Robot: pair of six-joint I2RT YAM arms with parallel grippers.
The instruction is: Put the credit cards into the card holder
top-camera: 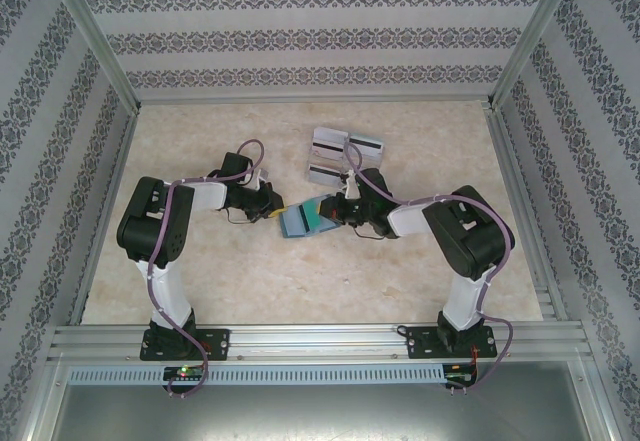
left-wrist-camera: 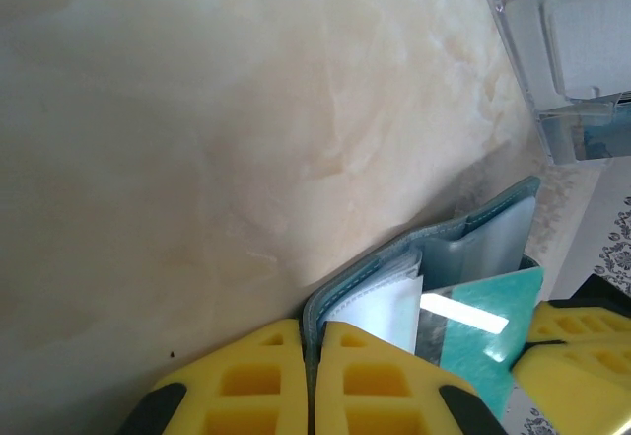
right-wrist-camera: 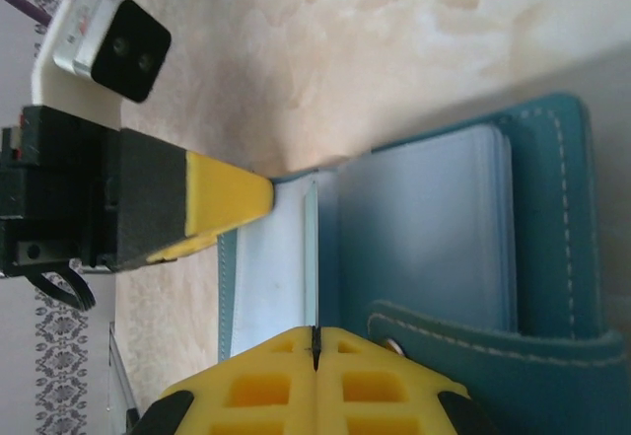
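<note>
The tabletop (top-camera: 230, 281) is a pale cream, marble-patterned surface. Three white-grey credit cards (top-camera: 326, 142) with dark stripes lie flat toward its far edge, just right of centre, close together. The card holder (top-camera: 297, 221) sits open near the middle.

Card holder (top-camera: 295, 223) open, teal card (left-wrist-camera: 483, 341) (glossy) partly inside

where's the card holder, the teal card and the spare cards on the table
card holder (right-wrist-camera: 547, 218): right wrist view, on its stitched outer cover.
teal card (left-wrist-camera: 475, 341): left wrist view, on the card's glossy face.
spare cards (top-camera: 330, 142): top view, on the rear left card of the group.
</note>
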